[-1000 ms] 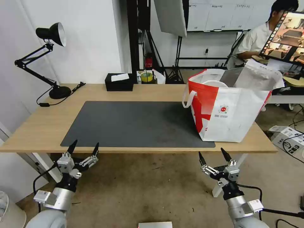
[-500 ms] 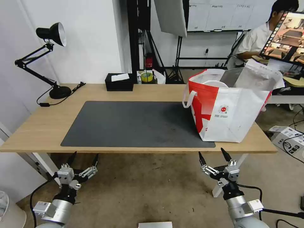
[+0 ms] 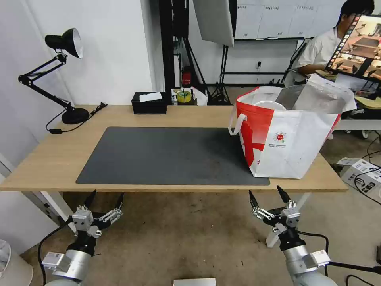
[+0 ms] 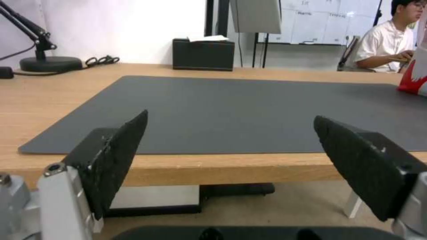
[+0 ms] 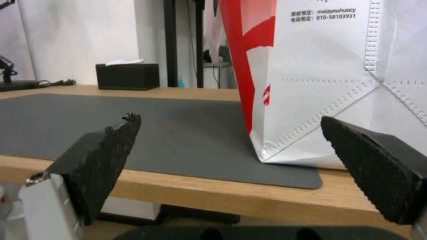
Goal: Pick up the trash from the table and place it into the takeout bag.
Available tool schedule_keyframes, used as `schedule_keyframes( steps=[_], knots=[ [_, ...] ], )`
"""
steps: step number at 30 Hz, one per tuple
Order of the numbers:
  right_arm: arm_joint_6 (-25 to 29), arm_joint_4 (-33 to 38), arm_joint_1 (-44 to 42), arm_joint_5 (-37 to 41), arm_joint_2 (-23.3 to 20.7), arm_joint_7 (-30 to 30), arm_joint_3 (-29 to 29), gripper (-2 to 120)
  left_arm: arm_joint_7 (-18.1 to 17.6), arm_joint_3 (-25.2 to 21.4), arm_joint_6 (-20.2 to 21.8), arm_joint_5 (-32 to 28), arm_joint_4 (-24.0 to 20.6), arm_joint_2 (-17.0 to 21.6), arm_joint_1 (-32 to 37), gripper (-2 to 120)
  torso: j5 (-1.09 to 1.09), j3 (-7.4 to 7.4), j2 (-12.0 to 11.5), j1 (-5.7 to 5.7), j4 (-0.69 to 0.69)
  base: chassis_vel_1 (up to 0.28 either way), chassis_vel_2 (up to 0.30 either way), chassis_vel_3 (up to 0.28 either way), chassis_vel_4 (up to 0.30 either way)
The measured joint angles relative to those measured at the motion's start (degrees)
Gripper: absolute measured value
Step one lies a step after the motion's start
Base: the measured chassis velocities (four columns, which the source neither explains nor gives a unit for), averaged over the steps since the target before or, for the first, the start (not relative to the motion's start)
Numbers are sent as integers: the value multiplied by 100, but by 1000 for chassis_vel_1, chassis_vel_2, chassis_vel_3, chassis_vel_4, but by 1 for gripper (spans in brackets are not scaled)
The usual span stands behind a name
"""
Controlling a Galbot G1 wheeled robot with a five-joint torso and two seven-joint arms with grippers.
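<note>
Left gripper (image 3: 105, 196) sits just above table height, in front of the near edge of the long light-wood table (image 3: 47, 159), fingers spread wide, holding nothing. Right gripper (image 3: 266, 193) likewise just above table height in front of the near edge, fingers apart, empty. Large red-and-white takeout bag (image 3: 289, 139) with white loop handles stands upright just beyond the right gripper, partly on the dark grey mat (image 3: 166, 155). Black tissue box (image 3: 149, 103) sits far beyond the left gripper, at the table's back edge. Trash: can't see any loose on the tabletop.
</note>
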Motion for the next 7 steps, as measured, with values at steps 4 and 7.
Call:
schedule_keyframes(
  steps=[4, 7],
  knots=[
    [0, 0, 0, 0, 0, 0, 0, 100, -1, 2, 0, 0, 2, 2, -2, 100, 0, 0, 0, 0, 0, 0, 0, 0, 0],
    [0, 0, 0, 0, 0, 0, 0, 100, -1, 3, 1, -1, 4, 2, -4, 100, 0, 0, 0, 0, 0, 0, 0, 0, 0]
  ],
)
